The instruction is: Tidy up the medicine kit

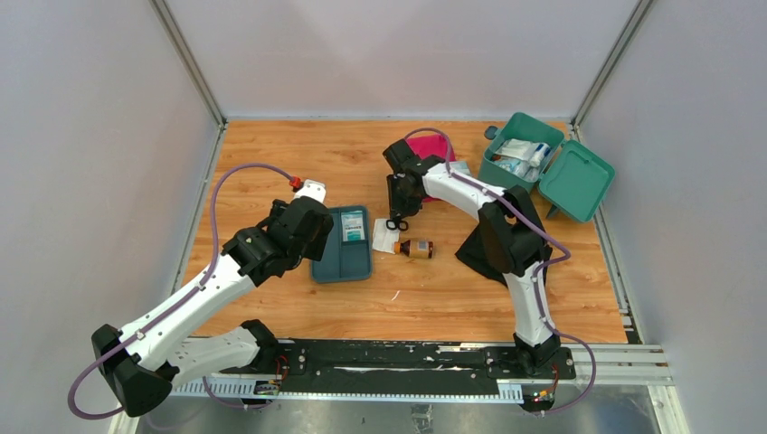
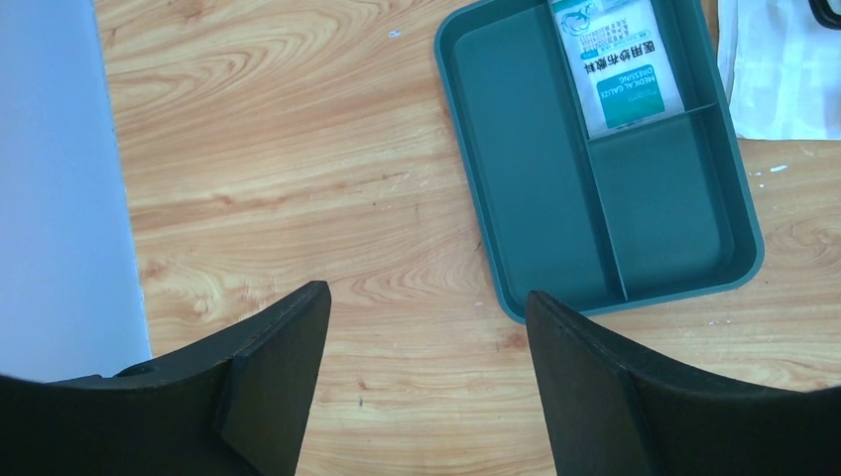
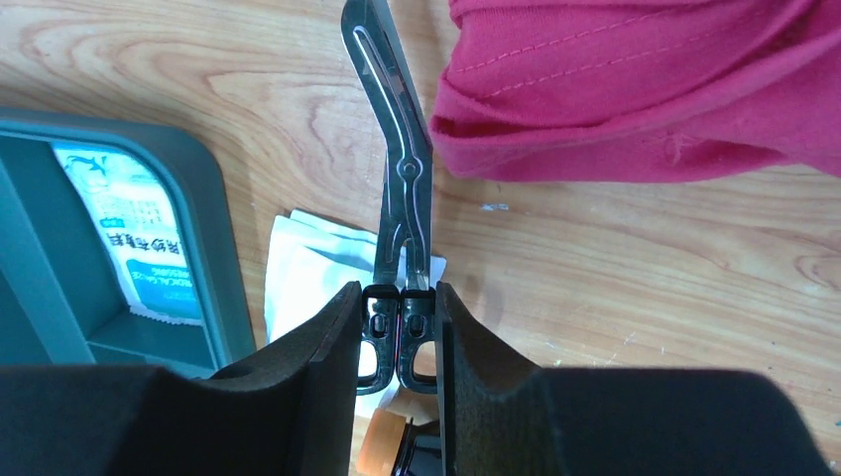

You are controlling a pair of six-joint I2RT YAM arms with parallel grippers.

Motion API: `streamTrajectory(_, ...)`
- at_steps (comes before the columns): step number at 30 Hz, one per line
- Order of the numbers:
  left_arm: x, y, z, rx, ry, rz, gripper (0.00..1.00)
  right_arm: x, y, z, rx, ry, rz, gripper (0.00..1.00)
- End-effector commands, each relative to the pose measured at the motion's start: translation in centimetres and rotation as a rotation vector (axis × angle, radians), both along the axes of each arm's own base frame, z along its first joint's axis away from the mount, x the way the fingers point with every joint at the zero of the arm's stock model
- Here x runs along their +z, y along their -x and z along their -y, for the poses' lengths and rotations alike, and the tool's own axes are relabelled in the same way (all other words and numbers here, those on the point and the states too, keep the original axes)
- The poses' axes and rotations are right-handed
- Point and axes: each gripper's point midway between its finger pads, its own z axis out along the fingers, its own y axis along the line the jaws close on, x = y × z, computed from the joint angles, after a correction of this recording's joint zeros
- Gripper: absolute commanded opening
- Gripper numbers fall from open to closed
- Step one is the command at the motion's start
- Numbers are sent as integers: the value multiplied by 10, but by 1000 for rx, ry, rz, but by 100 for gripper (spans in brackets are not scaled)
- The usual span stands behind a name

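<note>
A teal-green rectangular plastic medicine kit (image 1: 517,119) stands open on the wooden tabletop (image 1: 271,154), well off to the right of the right fingers and a little beyond them. Its hinged lid (image 1: 576,181) is thrown back, and several white packets already lie inside.

The right fingers (image 3: 317,347) are clamped on the black handles of a pair of metal scissors (image 3: 402,198). The blades point away from them toward a folded pink cloth (image 3: 645,89) just beyond. Beneath these fingers lies a flat white sachet (image 3: 307,258), with a small brown bottle with an orange cap (image 1: 418,248) beside it. Farther to their left sits a shallow dark-teal tray (image 1: 339,258) holding one gauze packet (image 1: 354,226). A black cloth (image 1: 475,262) lies under the right arm.

The left fingers (image 2: 288,357) stand wide apart, holding nothing, over bare wood with the tray just ahead to their right.

The job looks partly done. The scissors, sachet, bottle and gauze packet are all outside the kit, and the lid is not yet closed.
</note>
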Motion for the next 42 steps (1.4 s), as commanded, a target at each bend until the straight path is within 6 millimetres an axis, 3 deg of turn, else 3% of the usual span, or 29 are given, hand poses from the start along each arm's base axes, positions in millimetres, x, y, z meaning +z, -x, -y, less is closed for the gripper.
streamTrajectory(1, 4, -2, -1, 11, -1, 29, 77, 20, 1, 4, 5, -21, 34, 11)
streamTrajectory(10, 9, -2, -3, 21, 10, 50, 77, 37, 23, -22, 69, -107, 28, 7)
streamTrajectory(15, 28, 1, -13, 58, 51, 124, 77, 49, 49, -45, 99, -152, 33, 7)
streamTrajectory(20, 53, 9, -32, 113, 117, 238, 80, 55, 76, -72, 91, -203, 21, 7)
streamTrajectory(26, 60, 12, -39, 137, 137, 276, 83, 57, 105, -115, 69, -256, 8, 7)
streamTrajectory(33, 56, 11, -36, 125, 124, 256, 83, 56, 116, -154, 37, -316, 3, 6)
streamTrajectory(42, 54, 10, -34, 119, 120, 247, 83, 37, 117, -173, 17, -332, -35, 5)
